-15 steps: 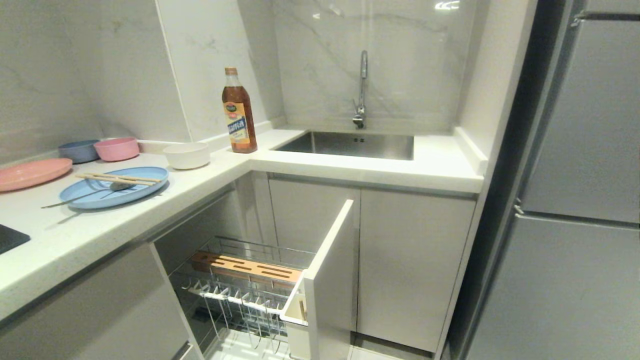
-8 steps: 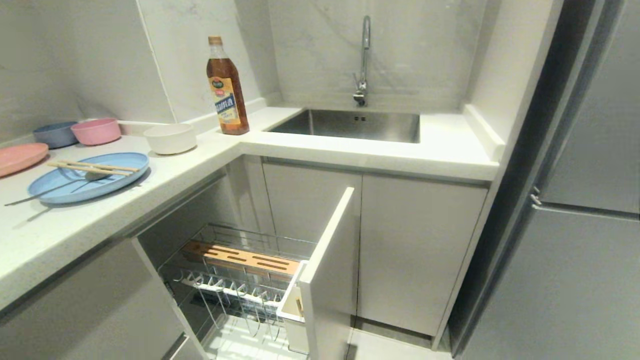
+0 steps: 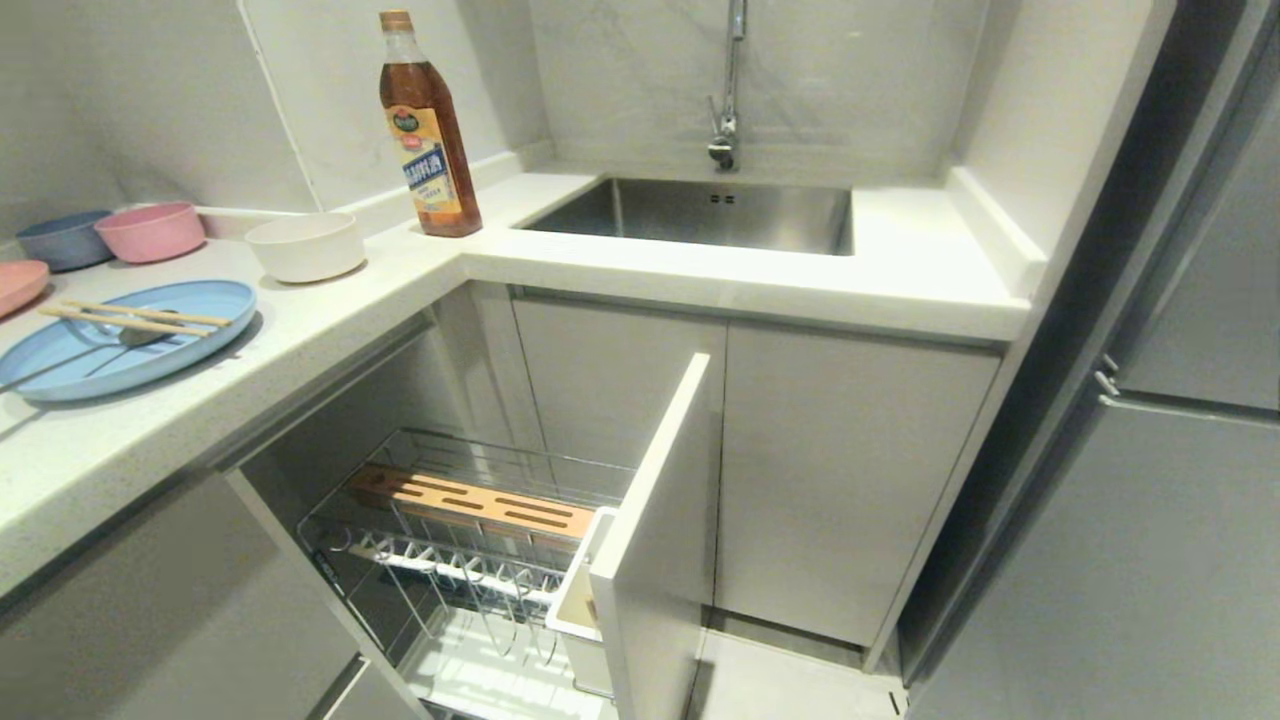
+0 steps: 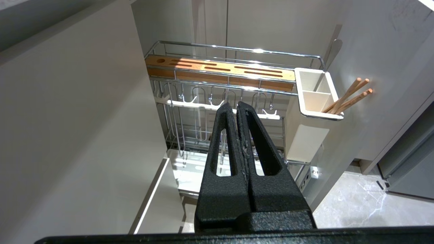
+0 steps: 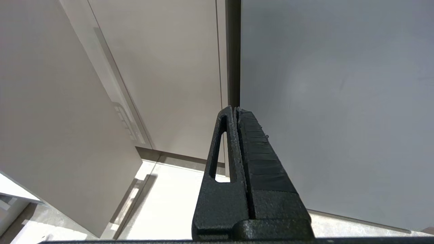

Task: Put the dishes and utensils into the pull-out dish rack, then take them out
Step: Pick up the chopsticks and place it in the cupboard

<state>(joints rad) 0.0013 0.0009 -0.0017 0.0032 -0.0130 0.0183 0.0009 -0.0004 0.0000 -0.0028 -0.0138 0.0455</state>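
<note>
On the counter at the left lies the light-blue plate (image 3: pixel 200 310), with the chopsticks (image 3: pixel 120 322) and the silver spoon (image 3: pixel 135 337) resting on it. The white bowl (image 3: pixel 305 247) stands behind it. Below, the pull-out dish rack (image 3: pixel 460 578) is drawn out and its prongs are bare. In the left wrist view my left gripper (image 4: pixel 236 105) is shut and empty, hanging in front of the rack (image 4: pixel 237 48). Several wooden sticks (image 4: pixel 349 96) stand in its white holder (image 4: pixel 315 95). My right gripper (image 5: pixel 235 109) is shut and empty, facing cabinet doors. Neither arm shows in the head view.
A pink bowl (image 3: pixel 150 230), a grey-blue bowl (image 3: pixel 60 240) and a pink plate (image 3: pixel 20 285) sit at the far left. An oil bottle (image 3: pixel 425 130) stands at the counter corner beside the sink (image 3: pixel 700 210). The rack's white front panel (image 3: pixel 650 520) juts out; a grey fridge (image 3: pixel 1180 450) stands at the right.
The whole head view has shifted: counter, bottle and sink sit higher, the bottle also further left, and more of the rack and floor shows. The camera moved; none of the things did.
</note>
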